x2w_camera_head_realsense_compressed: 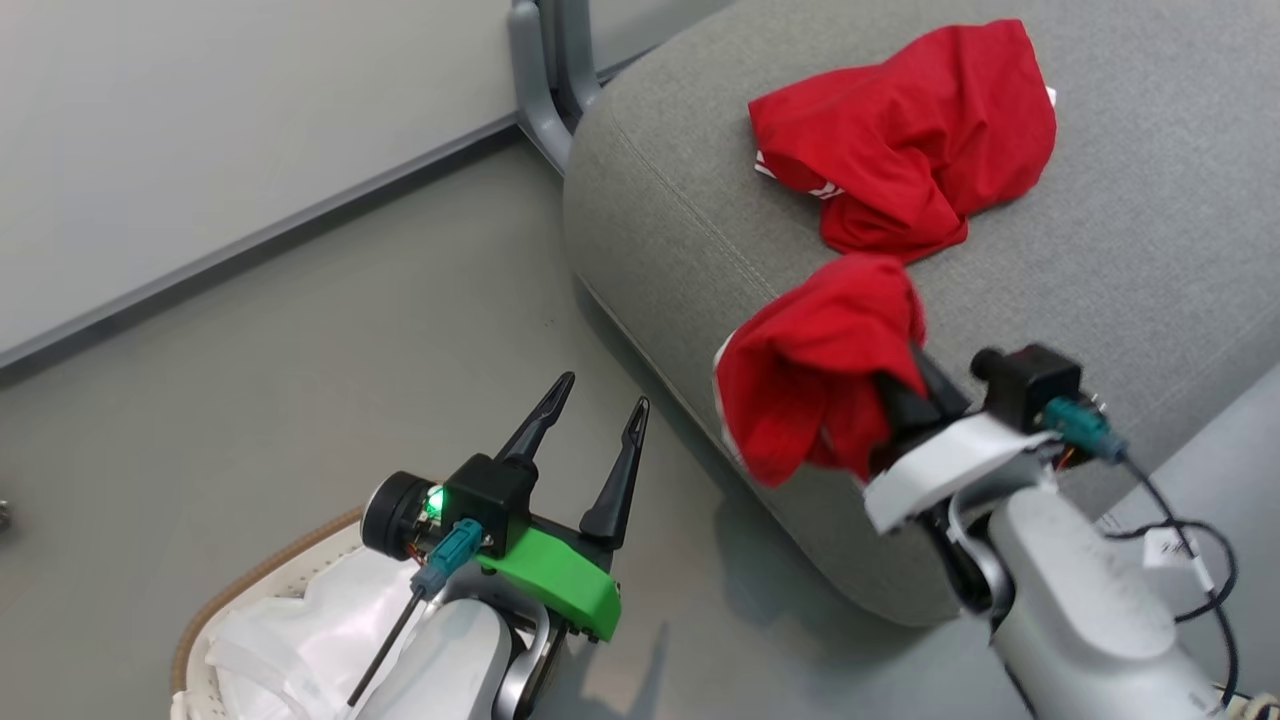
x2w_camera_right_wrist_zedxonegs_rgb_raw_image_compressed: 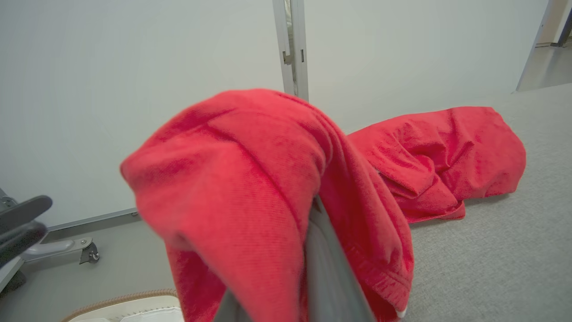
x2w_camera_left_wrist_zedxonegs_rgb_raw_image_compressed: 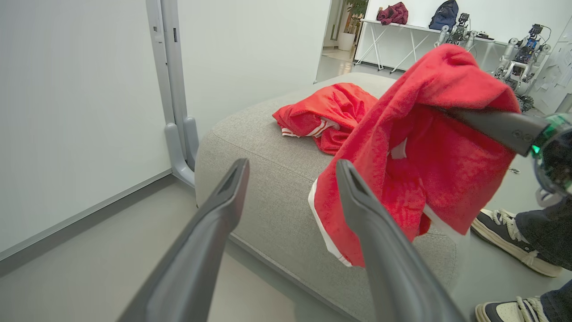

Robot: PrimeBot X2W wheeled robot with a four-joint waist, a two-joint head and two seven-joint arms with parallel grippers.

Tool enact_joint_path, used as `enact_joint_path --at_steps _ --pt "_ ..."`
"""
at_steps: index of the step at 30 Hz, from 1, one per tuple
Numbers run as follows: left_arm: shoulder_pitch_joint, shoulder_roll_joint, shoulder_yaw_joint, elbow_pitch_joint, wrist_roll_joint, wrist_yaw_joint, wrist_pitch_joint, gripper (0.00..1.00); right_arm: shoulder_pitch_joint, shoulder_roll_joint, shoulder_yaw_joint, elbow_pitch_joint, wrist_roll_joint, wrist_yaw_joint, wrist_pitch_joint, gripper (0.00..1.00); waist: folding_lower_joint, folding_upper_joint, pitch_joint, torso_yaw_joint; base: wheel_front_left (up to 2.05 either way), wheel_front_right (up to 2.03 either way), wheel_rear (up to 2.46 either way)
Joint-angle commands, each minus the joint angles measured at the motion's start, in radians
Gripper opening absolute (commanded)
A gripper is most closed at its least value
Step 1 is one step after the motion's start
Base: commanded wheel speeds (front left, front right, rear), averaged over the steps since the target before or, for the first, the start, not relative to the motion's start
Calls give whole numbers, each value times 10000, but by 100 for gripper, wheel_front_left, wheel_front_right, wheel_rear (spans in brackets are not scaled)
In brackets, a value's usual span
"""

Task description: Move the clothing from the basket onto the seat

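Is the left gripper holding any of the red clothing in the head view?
No, the left gripper stands open, with grey floor showing between its spread fingers.

Floor (x2w_camera_head_realsense_compressed: 300,380): smooth grey, from 9 to 6 o'clock in the head view.
Wall panel (x2w_camera_head_realsense_compressed: 200,120): pale and plain, at 10 o'clock, with a darker strip along its base.
Post (x2w_camera_head_realsense_compressed: 545,70): grey, at 12 o'clock, curving into a foot on the floor.
White sheet (x2w_camera_head_realsense_compressed: 300,640): crumpled, at 7 o'clock.
Shoes (x2w_camera_left_wrist_zedxonegs_rgb_raw_image_compressed: 514,241): a person's dark sneakers with white laces, at 4 o'clock in the left wrist view.
Table (x2w_camera_left_wrist_zedxonegs_rgb_raw_image_compressed: 418,27): white, far off at 1 o'clock, bearing a dark red bundle (x2w_camera_left_wrist_zedxonegs_rgb_raw_image_compressed: 392,12) and a dark backpack (x2w_camera_left_wrist_zedxonegs_rgb_raw_image_compressed: 444,15).
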Motion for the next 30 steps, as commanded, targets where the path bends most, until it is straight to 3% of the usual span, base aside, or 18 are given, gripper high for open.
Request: enact_joint_path --at_steps 1,7,15,24,26,28,29,30 --pt "-133 72 18 125 39 -14 3 100 -404 -159 -180 -132 20 -11 -2 0 0 -1 436 -302 0 0 0" --pt "-161 69 55 405 255 -50 3 100 -2050 -1131 -843 -162 -58 -11 -2 0 0 -1 948 -230 0 0 0" --pt "-532 72 119 633 522 -161 3 100 -4595 -2682 -1391 726 -722 -11 0 0 0 -1 1912 588 0 0 0" --pt "-1039 105 295 770 984 -275 1 100 -6120 -3324 -2563 2532 -1573 -11 0 0 0 -1 3125 1650 0 0 0" --pt "-1096 95 517 617 980 -248 3 100 -6316 -3369 -3664 3178 -1828 -11 0 0 0 -1 3497 2067 0 0 0" --pt "-1001 87 590 544 1012 -230 3 100 -6169 -3313 -4149 3490 -2039 -11 0 0 0 -1 3689 2286 0 0 0" --pt "-960 85 604 547 1047 -235 3 100 -6053 -3291 -4384 3657 -2105 -11 0 1 0 -1 3773 2366 0 0 0" --pt "-922 84 639 567 1067 -243 3 100 -5885 -3253 -4592 3910 -2213 -11 0 20 0 -1 3852 2442 0 0 0"
